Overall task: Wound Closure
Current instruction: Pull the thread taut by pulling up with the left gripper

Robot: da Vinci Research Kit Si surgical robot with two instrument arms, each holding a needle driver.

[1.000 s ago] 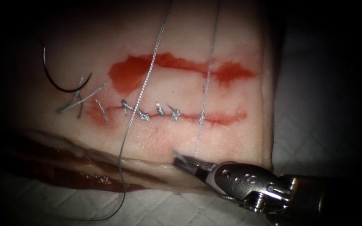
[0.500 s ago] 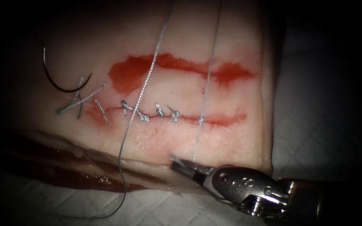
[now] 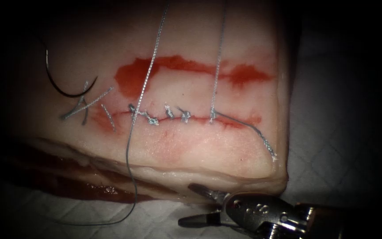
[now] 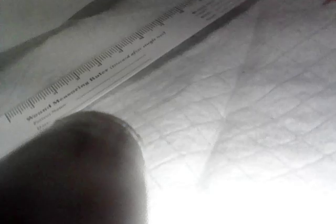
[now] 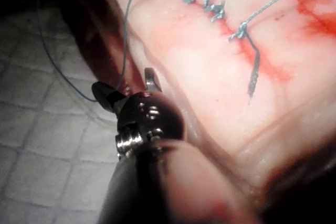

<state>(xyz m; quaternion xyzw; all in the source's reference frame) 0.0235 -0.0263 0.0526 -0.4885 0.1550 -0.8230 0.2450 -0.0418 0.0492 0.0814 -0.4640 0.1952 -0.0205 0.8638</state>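
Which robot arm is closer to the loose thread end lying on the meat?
Right. The right tool, fingers open and empty, sits just below the tissue near the thread end. The left tool's place can't be judged.

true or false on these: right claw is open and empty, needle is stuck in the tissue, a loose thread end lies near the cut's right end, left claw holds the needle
1. The right claw is open and holds nothing. True.
2. The needle is driven into the tissue. False: it lies free on the tissue surface, left of the stitches, held by neither tool.
3. A loose thread end lies on the tissue near the right end of the cut. True: it curves from the rightmost stitch toward the tissue's right edge.
4. The left claw holds the needle. False: nothing grips the needle.
5. Several knotted stitches sit along the cut. True.
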